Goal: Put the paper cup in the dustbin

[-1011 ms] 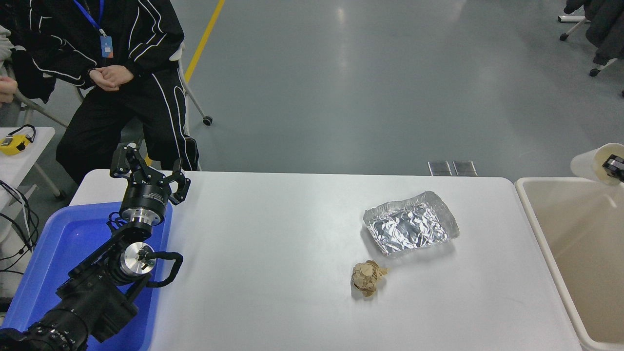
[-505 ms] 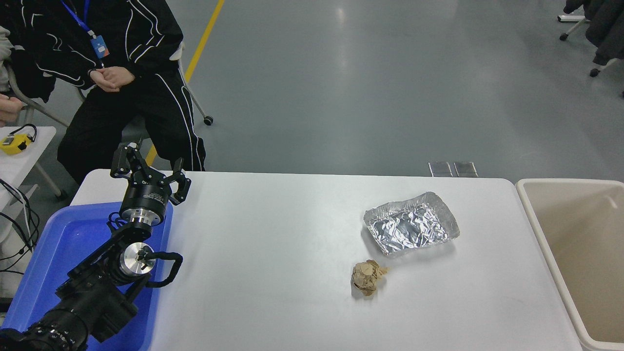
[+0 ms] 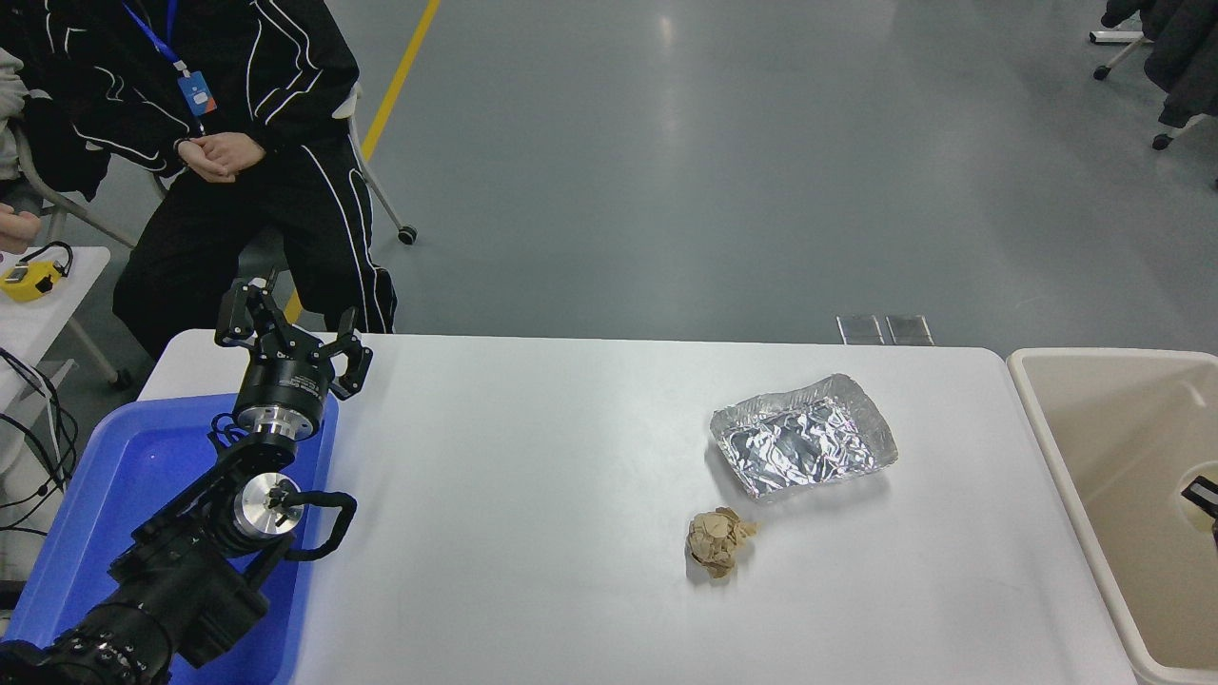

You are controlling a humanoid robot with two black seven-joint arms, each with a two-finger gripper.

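Right gripper [image 3: 1203, 495] holds paper cup [image 3: 1191, 504] inside dustbin [image 3: 1047, 419].

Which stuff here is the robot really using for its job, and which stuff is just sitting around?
For the job:
- paper cup, only its rim showing at the right edge, over the dustbin
- dustbin
- right end effector, barely in view at the cup

Just lying about:
- foil tray
- crumpled brown paper ball
- blue tray
- left end effector, parked open at lower left

White table [image 3: 533, 533], bore a crinkled silver foil tray [image 3: 804, 436] toward its right, a crumpled brown paper ball [image 3: 718, 541] just before it, a blue tray [image 3: 114, 476] overhung the left edge
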